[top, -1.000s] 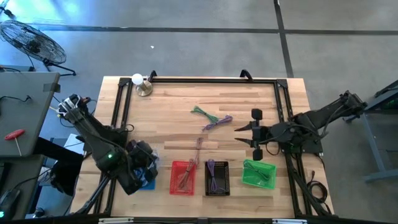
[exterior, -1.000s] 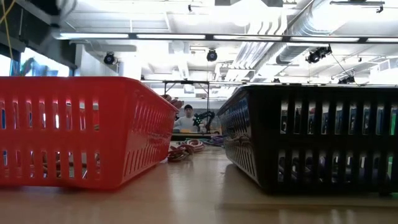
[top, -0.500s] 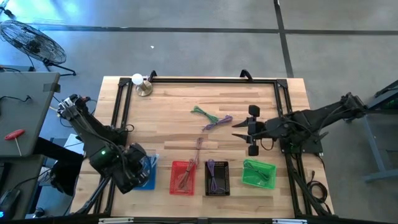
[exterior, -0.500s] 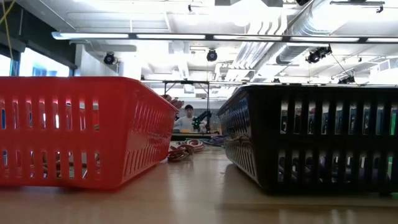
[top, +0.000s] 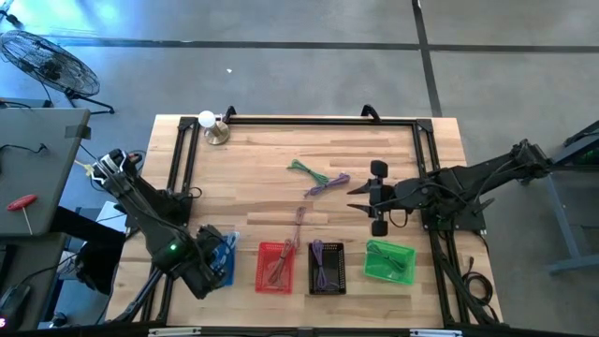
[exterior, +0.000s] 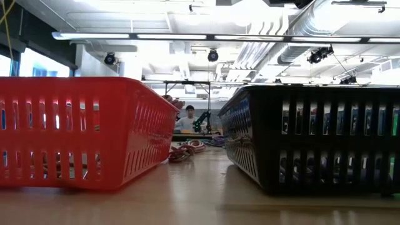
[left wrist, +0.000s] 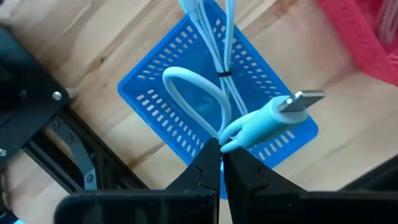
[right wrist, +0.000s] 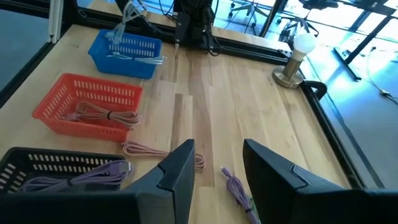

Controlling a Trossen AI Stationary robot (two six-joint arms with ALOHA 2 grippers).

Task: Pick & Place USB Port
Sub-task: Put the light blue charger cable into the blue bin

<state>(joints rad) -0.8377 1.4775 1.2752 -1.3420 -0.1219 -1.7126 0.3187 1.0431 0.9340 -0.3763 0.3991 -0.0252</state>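
Note:
My left gripper [left wrist: 221, 155] is shut on a light-blue USB cable [left wrist: 205, 93] above the blue basket [top: 223, 255] at the near-left of the table. The cable's plug [left wrist: 298, 102] sticks out beside the fingers. My right gripper [top: 368, 198] is open and touches nothing; it hovers right of centre, near the purple cable [top: 329, 183] and the green cable [top: 304, 170]. A pink cable [top: 299, 218] lies flat on the wood behind the red basket [top: 275, 267]. No gripper shows in the low view. My left gripper pinches the light-blue cable between its two fingers just behind the plug's body [left wrist: 239, 134], coming from above. The plug points out sideways. The tied bundle with its loop [left wrist: 186, 84] hangs below the fingers over the blue basket [left wrist: 155, 106], and its far end [right wrist: 124, 25] reaches down to the basket.
A red basket [right wrist: 93, 106], a black basket [top: 327, 267] and a green basket [top: 389, 260] stand in a row along the near edge, each with cables inside. A small lamp [top: 213, 126] stands at the far-left corner. A black frame rail [top: 318, 120] borders the table.
My left gripper, still shut on the light-blue cable, has shifted a little toward the near edge, so more of the blue basket shows. My right gripper has moved slightly toward the table's left, staying open.

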